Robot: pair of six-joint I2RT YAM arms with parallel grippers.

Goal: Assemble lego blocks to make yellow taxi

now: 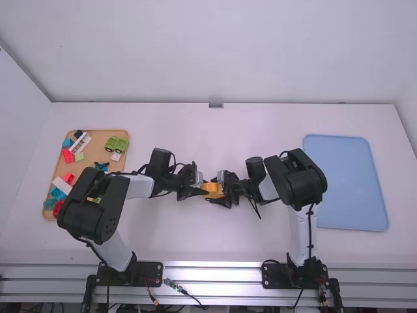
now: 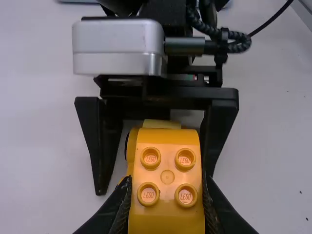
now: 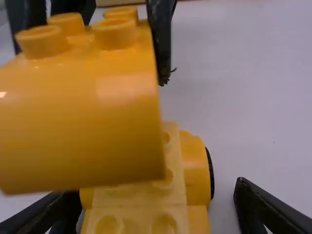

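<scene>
Bright glare on metal rail (image 1: 212,266)

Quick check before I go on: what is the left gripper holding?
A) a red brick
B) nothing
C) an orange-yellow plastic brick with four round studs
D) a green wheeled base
C: the left gripper has a finger against each side of the orange-yellow plastic brick, whose four studs face its wrist camera.

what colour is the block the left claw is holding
Plain orange-yellow all over. The block shows best in the left wrist view.
</scene>
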